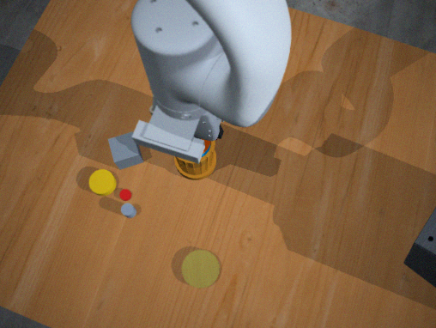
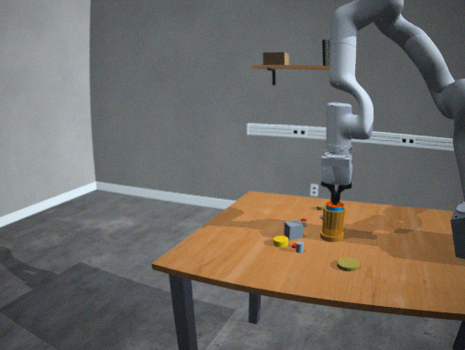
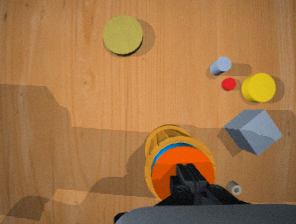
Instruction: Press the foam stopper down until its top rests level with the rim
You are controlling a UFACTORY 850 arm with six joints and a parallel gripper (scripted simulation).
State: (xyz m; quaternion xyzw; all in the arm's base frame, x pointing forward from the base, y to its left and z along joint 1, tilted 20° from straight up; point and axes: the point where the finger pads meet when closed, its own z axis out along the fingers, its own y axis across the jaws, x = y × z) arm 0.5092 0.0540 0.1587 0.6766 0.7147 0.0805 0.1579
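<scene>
an olive disc lies nearest on the desk; behind it a small grey cylinder, a yellow disc and a grey cube; beyond, the upright jar with the orange foam stopper at its rim; the pincer, closed and gripping nothing, tips on the stopper.

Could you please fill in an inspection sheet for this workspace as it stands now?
Surface: wooden table, crossed by arm shadows.
Job's things: ribbed orange jar upright; orange foam stopper with blue band standing proud of the rim.
Clutter: grey cube, yellow disc, small red disc, small grey cylinder, olive disc.
Grippers: gripper shut, jaws holding nothing, tip at the stopper's top.
Cables: nothing seen.
Surroundings: wall shelf with brown box; socket strip.
</scene>
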